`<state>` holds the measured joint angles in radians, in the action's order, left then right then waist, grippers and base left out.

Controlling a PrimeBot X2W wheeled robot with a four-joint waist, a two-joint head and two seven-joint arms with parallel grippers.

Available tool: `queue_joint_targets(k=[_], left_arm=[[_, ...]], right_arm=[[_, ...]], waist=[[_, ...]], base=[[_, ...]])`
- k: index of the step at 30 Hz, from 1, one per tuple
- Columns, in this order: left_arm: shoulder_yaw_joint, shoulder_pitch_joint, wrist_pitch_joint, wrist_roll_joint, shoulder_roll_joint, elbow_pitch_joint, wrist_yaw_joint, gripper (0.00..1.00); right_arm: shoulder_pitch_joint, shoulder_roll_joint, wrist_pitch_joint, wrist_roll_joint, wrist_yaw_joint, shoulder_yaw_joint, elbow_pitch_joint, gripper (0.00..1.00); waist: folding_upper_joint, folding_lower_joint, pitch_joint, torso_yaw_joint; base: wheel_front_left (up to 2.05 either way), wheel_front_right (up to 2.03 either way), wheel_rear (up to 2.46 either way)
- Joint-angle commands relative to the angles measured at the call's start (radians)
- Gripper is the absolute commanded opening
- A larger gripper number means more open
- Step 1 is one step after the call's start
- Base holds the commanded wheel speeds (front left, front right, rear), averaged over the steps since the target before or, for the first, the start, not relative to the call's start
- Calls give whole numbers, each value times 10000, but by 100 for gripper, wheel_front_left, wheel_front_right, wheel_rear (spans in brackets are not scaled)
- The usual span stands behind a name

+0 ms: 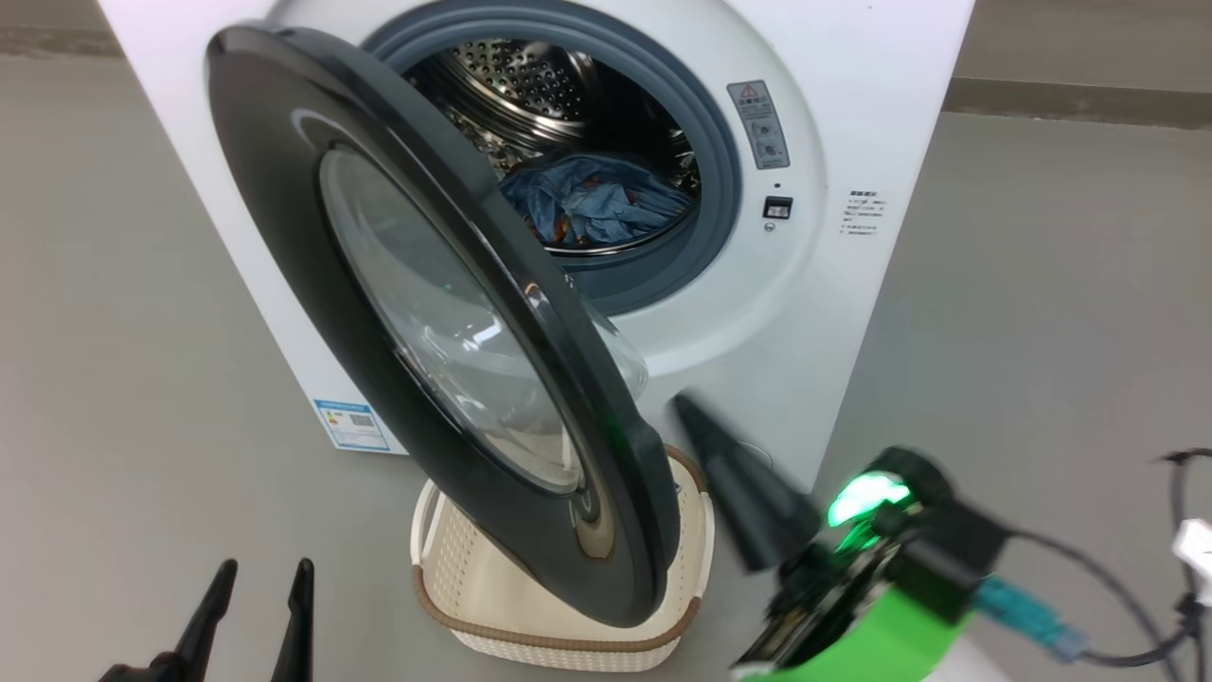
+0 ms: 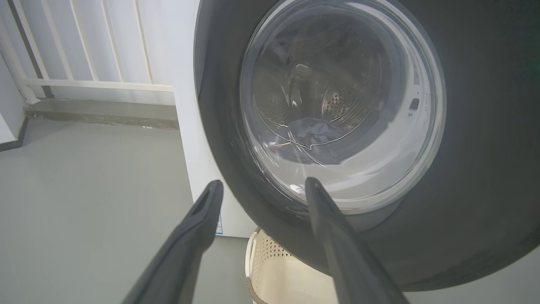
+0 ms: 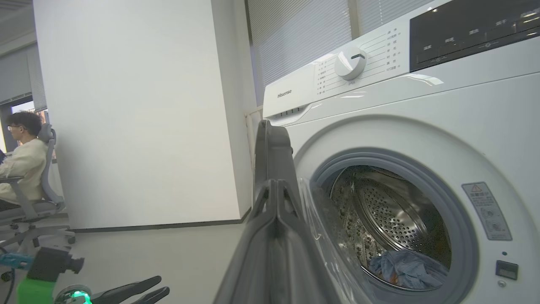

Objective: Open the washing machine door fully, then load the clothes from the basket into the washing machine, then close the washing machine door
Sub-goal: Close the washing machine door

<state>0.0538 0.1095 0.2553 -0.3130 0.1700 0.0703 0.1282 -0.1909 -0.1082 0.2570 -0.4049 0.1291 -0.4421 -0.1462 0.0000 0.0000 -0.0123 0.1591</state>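
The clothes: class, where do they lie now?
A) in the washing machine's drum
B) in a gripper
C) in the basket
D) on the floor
A: the clothes lie bunched low in the drum of the washing machine, beyond the open washing machine door.

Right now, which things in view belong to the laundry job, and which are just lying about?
Job in hand: washing machine; washing machine door, partly open; clothes inside the machine; basket below the door; right pincer, shut, beside the door.

Just about: person seated on an office chair; white railing.
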Motion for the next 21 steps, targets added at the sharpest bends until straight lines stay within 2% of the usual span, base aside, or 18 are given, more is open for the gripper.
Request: queue_joint_targets(k=[1, 10, 21], left_arm=[[-430, -127, 64, 78, 59, -288, 25, 100], [-491, -115, 64, 88, -17, -309, 25, 100], [-470, -227, 65, 73, -183, -254, 25, 100]], right_arm=[[-232, 16, 48, 204, 16, -571, -171, 0], [190, 180, 48, -204, 16, -1881, 793, 0], [315, 135, 48, -562, 16, -2175, 2290, 0]], waist=[[0, 0, -26, 68], [0, 0, 35, 241], [0, 0, 237, 338]], base=[[0, 0, 0], [0, 0, 0], [0, 0, 0]])
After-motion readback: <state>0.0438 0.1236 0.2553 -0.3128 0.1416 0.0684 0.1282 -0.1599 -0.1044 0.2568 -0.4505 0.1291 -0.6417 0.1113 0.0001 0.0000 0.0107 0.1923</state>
